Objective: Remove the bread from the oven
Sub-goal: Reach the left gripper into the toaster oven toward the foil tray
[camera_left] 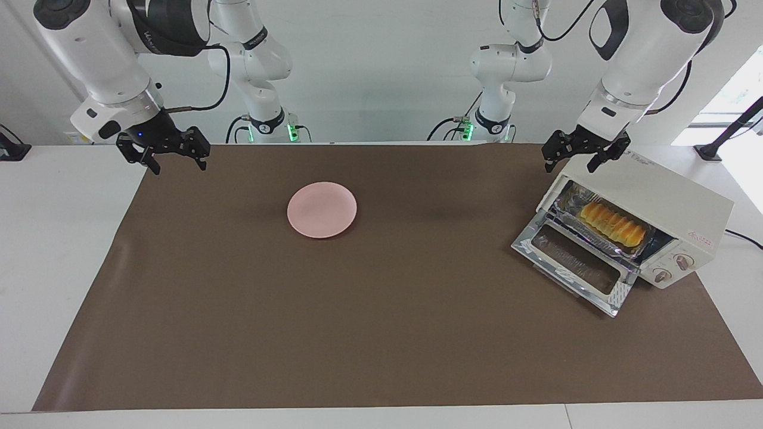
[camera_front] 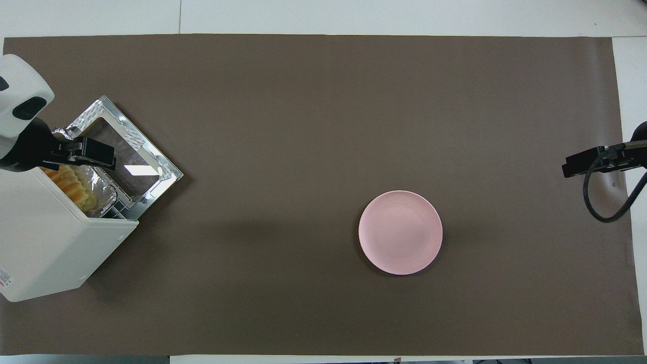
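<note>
A white table carries a brown mat that covers most of its top. Directly on the mat rest two things, well apart. A round pink plate lies near the middle, slightly toward the right arm's end. A cream-white oven stands at the left arm's end, set askew, its glass door dropped open onto the mat.

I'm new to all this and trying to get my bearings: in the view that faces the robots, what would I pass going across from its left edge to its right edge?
Right gripper, open, above the mat's edge → pink plate → left gripper, open, over the oven's corner → bread on its foil tray inside the open oven.
</note>
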